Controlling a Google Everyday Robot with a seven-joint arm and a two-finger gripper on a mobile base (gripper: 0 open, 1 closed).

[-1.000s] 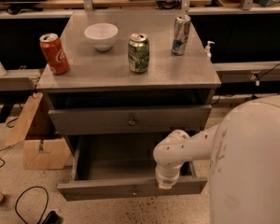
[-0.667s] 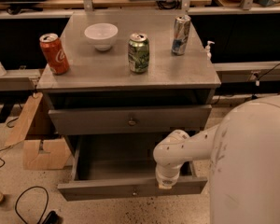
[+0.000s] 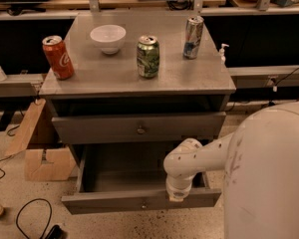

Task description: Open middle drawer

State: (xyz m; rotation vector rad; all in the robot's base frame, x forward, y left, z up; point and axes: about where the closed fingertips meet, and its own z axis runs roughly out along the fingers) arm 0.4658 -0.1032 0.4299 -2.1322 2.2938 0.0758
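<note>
The middle drawer (image 3: 109, 201) stands pulled well out, with open floor (image 3: 119, 227) before its front edge. The gripper (image 3: 178, 195) sits at that edge, right of the knob (image 3: 144, 203), and its grip cannot be told. Leaving the jaws aside, nothing has moved since earlier.

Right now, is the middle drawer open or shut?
Open. The middle drawer stands pulled far out from the cabinet, with its deep grey box showing behind the front. The gripper is at the drawer's front edge.
</note>
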